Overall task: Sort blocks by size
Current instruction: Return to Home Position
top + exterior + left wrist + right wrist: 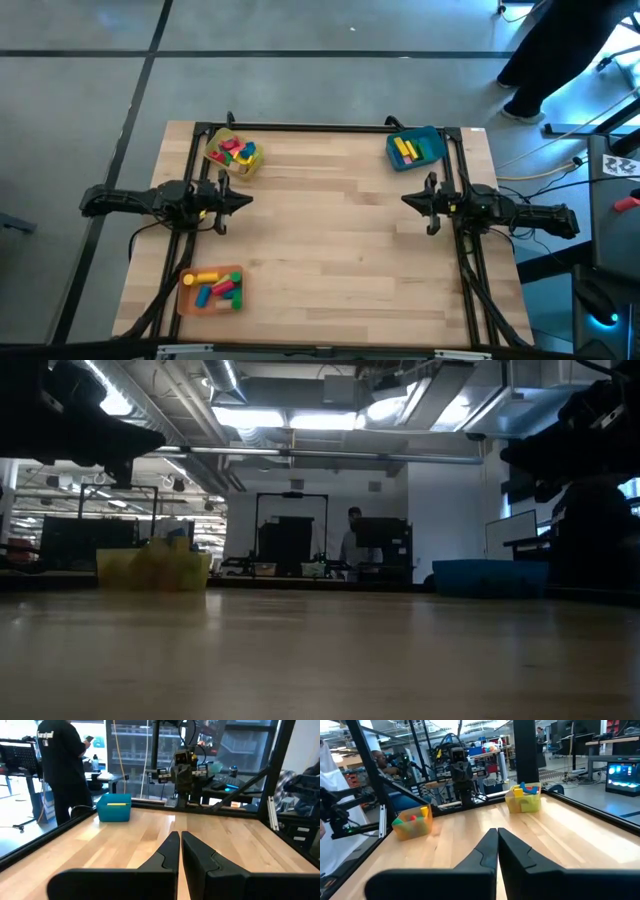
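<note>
Blocks lie in three trays. A yellow tray (232, 152) at the far left holds several red, pink, green and blue blocks. A blue tray (415, 148) at the far right holds yellow bars and a green piece. An orange tray (210, 290) at the near left holds red, yellow, green and blue blocks. My left gripper (248, 200) is shut and empty at the table's left side, above the wood. My right gripper (406, 200) is shut and empty at the right side, facing the left one.
A black metal frame (330, 128) runs along the table's far edge and down both sides. The wide middle of the wooden table (330, 240) lies between the two grippers. A person (560, 50) stands beyond the far right corner.
</note>
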